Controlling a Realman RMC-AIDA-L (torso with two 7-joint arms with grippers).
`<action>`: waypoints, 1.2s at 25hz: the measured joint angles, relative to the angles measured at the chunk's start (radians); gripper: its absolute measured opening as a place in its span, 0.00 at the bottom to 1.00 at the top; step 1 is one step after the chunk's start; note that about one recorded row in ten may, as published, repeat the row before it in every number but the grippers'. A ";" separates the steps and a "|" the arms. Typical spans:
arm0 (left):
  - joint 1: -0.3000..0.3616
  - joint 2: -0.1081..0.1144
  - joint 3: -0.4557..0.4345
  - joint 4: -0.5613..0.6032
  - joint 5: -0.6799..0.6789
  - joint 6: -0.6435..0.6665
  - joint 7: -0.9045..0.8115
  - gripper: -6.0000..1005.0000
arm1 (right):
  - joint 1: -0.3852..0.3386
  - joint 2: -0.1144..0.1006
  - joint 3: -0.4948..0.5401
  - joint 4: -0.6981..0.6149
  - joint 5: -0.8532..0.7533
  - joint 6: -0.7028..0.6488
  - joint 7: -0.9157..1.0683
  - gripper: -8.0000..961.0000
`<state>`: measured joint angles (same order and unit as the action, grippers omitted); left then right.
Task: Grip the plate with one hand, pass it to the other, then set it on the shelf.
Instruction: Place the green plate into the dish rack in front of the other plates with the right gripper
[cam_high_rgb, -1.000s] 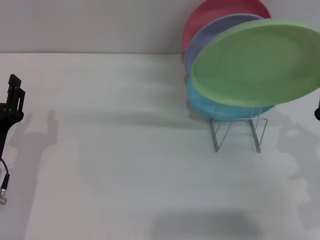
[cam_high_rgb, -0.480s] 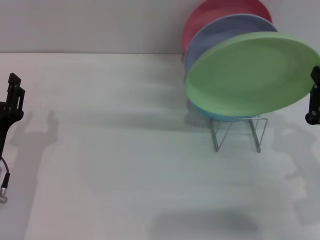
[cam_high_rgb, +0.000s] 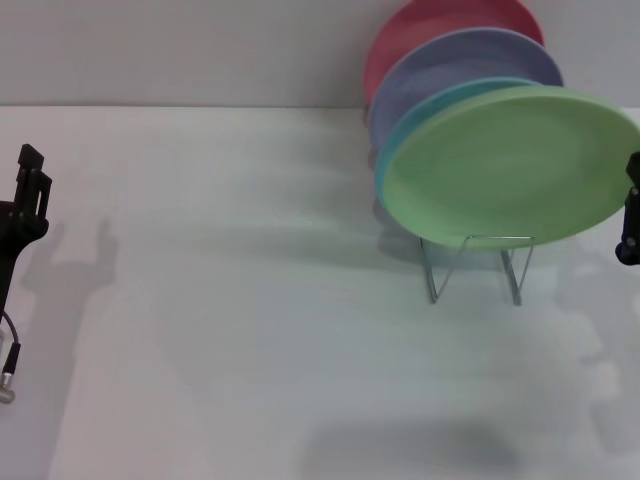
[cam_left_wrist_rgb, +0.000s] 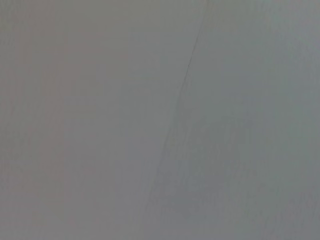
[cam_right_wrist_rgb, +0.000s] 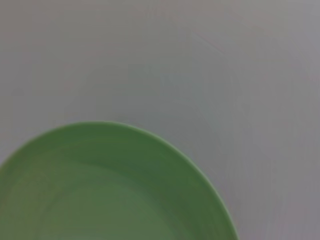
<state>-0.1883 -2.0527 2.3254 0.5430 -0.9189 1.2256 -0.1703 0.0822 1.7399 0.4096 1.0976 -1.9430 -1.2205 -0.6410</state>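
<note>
- Head view: a plain white surface (cam_high_rgb: 250, 330) meets a pale grey wall (cam_high_rgb: 180, 50).
- The round light green plate (cam_high_rgb: 505, 165), smooth with a shallow rim, is being lowered into the front of the thin silver wire shelf (cam_high_rgb: 475, 265), before turquoise, lavender and red plates.
- The right tool (cam_high_rgb: 630, 215) grips its rim; the left tool (cam_high_rgb: 25, 200) is parked far left. The left grips nothing.

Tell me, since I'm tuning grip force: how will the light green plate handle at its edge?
The light green plate looks rigid, so it probably won't flex. Its smooth face may be slippery. Held at its rim over the wire rack by the right gripper, it could tip if nudged.
</note>
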 joint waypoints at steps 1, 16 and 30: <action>0.000 0.001 0.000 0.000 0.000 -0.001 0.000 0.66 | -0.001 0.001 0.001 -0.002 0.000 0.003 0.000 0.04; -0.001 0.003 0.000 -0.002 0.000 -0.002 -0.002 0.67 | -0.013 0.018 0.000 -0.049 0.000 0.012 0.008 0.04; 0.003 0.003 0.000 -0.002 0.000 -0.002 -0.011 0.68 | 0.005 0.079 0.010 -0.150 -0.007 0.021 0.040 0.04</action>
<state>-0.1855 -2.0495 2.3254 0.5413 -0.9188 1.2240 -0.1815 0.0874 1.8190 0.4193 0.9478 -1.9498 -1.1994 -0.6014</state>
